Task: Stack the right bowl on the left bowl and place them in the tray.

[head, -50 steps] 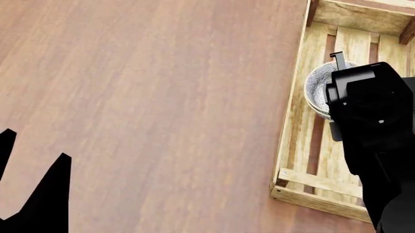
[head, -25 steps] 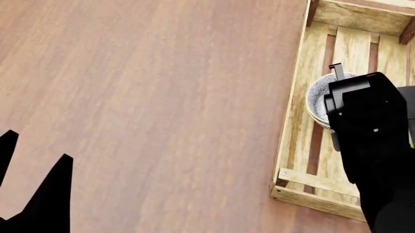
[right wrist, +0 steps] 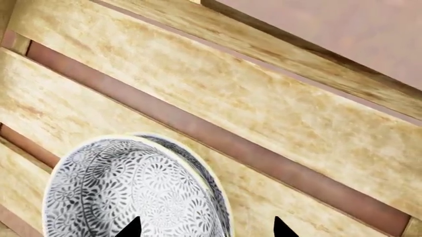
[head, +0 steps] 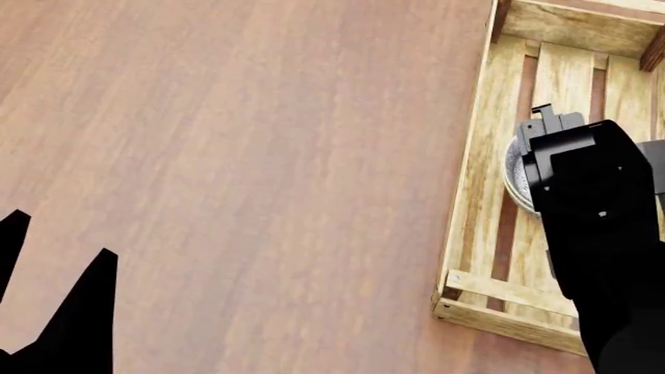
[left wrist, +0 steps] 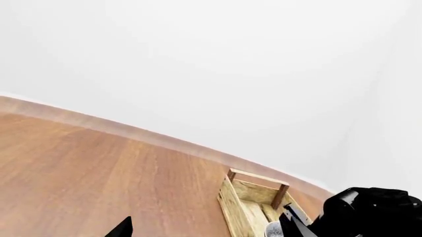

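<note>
The stacked bowls sit on the slats inside the tray, the right gripper directly above them with its fingertips parted (apparently released), so only a straight lift clear remains.

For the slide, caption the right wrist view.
Right gripper poised over the stacked patterned bowls sitting on the slatted floor of the wooden tray.

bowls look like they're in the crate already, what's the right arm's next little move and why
Probably lift the right gripper straight up and clear. The stacked bowls already sit on the slats of the tray, and the two fingertips stand spread, one over the bowl and one outside its rim, so it looks released.
</note>
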